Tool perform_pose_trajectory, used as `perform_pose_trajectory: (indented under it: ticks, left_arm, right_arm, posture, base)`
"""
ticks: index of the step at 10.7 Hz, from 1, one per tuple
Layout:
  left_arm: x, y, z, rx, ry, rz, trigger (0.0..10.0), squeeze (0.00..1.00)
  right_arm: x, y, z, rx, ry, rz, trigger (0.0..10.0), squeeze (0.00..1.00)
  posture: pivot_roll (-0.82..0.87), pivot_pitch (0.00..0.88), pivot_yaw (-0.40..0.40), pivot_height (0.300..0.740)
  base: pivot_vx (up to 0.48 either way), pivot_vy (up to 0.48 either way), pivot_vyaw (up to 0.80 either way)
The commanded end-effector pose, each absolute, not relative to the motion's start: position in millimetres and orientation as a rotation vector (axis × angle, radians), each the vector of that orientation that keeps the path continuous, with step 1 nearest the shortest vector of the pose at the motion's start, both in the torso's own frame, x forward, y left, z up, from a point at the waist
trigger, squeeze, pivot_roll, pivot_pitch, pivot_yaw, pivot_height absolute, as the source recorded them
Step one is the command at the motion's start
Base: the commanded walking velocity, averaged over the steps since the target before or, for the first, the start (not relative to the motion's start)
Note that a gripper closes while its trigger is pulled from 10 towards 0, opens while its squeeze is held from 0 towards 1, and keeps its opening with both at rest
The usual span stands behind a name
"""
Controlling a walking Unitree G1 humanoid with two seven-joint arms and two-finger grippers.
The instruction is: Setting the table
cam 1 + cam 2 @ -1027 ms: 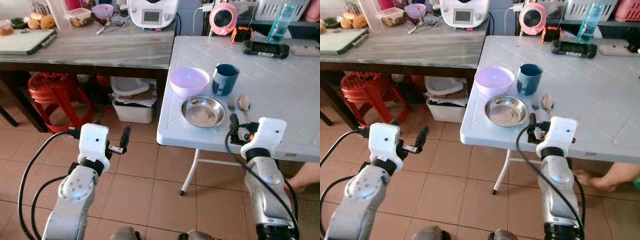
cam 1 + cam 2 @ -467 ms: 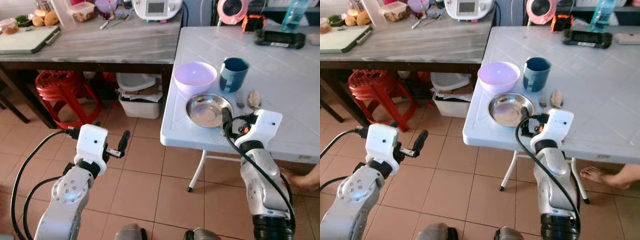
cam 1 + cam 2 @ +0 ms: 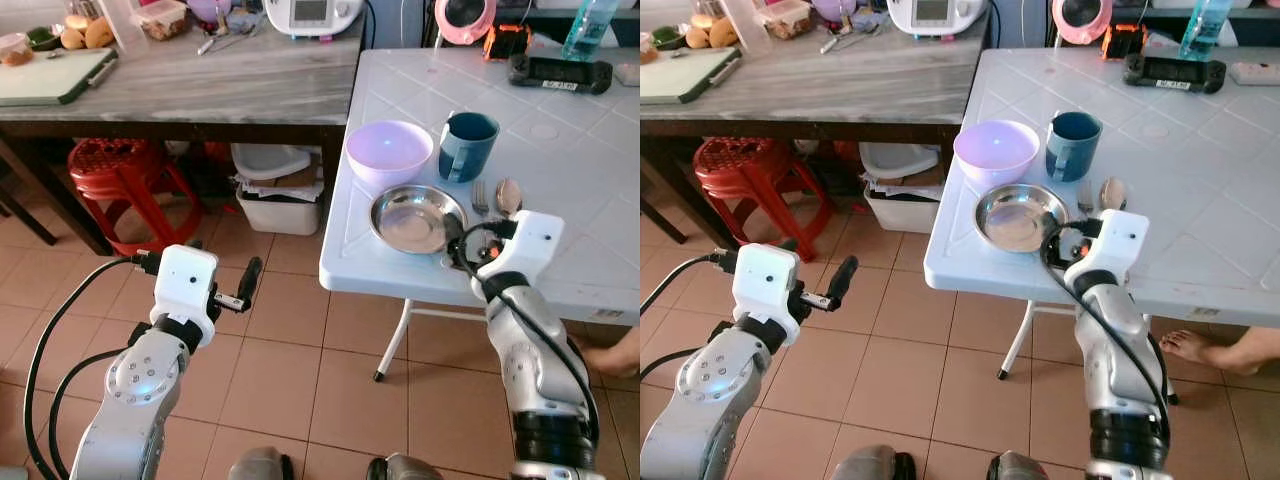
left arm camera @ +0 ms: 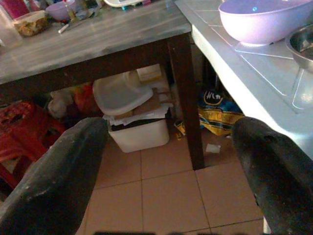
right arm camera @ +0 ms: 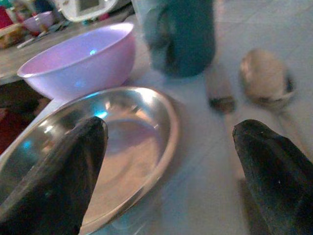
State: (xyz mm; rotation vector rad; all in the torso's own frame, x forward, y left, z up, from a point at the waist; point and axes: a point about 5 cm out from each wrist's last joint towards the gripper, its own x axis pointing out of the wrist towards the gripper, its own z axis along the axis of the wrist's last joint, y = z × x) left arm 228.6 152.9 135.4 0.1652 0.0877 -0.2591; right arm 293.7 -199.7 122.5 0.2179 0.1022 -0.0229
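hidden: fork (image 5: 222,93) and spoon (image 5: 266,83) blurry, handles cut off behind my right gripper (image 5: 168,171)
right gripper: spread wide, empty, at the steel plate (image 3: 1018,217), near the table (image 3: 1200,190) edge
left gripper (image 3: 247,290): wide, over bare floor (image 3: 290,350)

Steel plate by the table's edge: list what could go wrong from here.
1. The steel plate lies close to the white table's near edge; a nudge from the open right gripper beside it could slide it off.
2. The fork and spoon lie just behind that gripper and could get knocked.
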Motion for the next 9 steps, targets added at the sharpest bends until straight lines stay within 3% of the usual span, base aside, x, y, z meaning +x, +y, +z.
perform_pose_trajectory:
  ticks: [1, 7, 8, 9]
  left_arm:
    - [228, 155, 135, 0.171, 0.098, -0.246, 10.0, 0.0]
    - [228, 153, 133, 0.168, 0.103, -0.256, 10.0, 0.0]
    - [228, 152, 133, 0.168, 0.103, -0.257, 10.0, 0.0]
    - [229, 152, 133, 0.168, 0.102, -0.258, 10.0, 0.0]
  right_arm:
    - [296, -194, 122, 0.241, 0.122, 0.012, 10.0, 0.0]
    - [291, -178, 115, 0.474, 0.212, 0.091, 10.0, 0.0]
    - [291, -177, 115, 0.51, 0.223, 0.098, 4.9, 0.0]
    - [291, -177, 115, 0.527, 0.229, 0.099, 1.8, 0.0]
  posture:
    - [0.11, 0.07, 0.09, 0.74]
    - [0.1, 0.074, 0.092, 0.74]
    - [0.1, 0.073, 0.09, 0.74]
    - [0.1, 0.074, 0.089, 0.74]
  base:
    - [0.0, 0.0, 0.0]
    - [0.0, 0.0, 0.0]
    - [0.0, 0.0, 0.0]
    - [0.0, 0.0, 0.0]
